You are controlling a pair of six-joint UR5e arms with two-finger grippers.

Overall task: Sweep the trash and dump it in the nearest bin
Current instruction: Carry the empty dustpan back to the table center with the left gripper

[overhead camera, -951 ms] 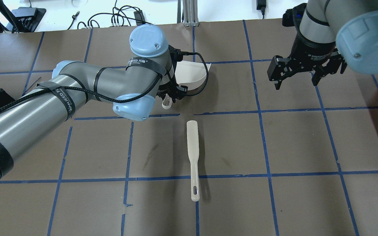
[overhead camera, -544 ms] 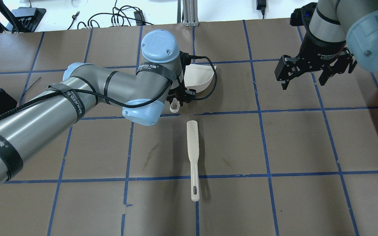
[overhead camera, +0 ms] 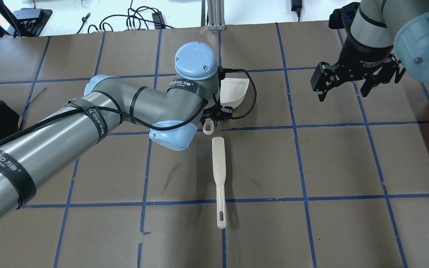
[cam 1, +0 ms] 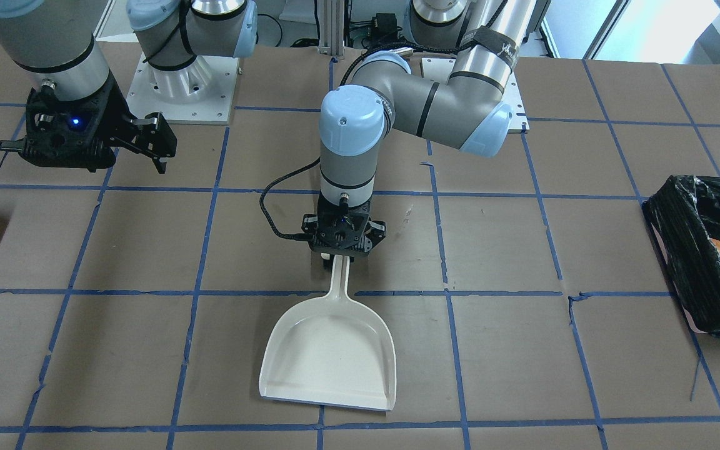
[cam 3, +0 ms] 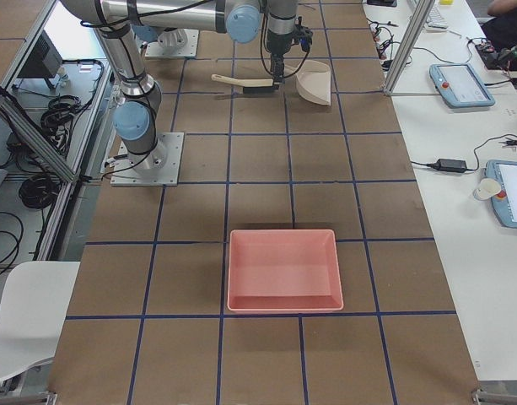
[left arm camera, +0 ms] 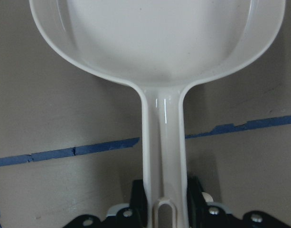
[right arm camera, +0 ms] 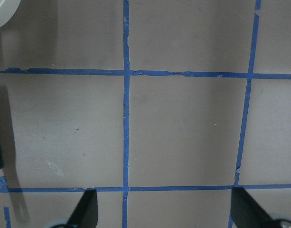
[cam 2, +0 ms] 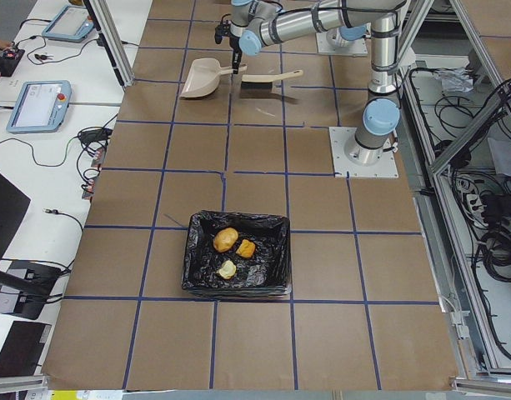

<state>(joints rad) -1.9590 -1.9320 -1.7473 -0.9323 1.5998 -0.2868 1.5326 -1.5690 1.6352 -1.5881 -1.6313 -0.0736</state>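
Observation:
The trash lies inside the black-lined bin [cam 2: 238, 218]: a tan lump [cam 2: 225, 239], an orange-brown chunk [cam 2: 246, 248] and a pale yellow-green piece [cam 2: 227, 268]. The bin also shows at the right edge of the front view [cam 1: 679, 250]. My left gripper [cam 1: 340, 259] is shut on the handle of a white dustpan [cam 1: 329, 350]. The pan is empty in the left wrist view [left arm camera: 159, 38]. I cannot tell if it touches the table. My right gripper [overhead camera: 343, 91] is open and empty, above the table at the far right.
A white brush [overhead camera: 219, 178] lies on the table just in front of the dustpan handle. A pink tray [cam 3: 283, 270] sits at the robot's right end of the table. Cables and monitors lie beyond the far edge.
My left arm has carried the dustpan to the right, so its handle end is now just above the brush tip. My right gripper shifted slightly right, still open.

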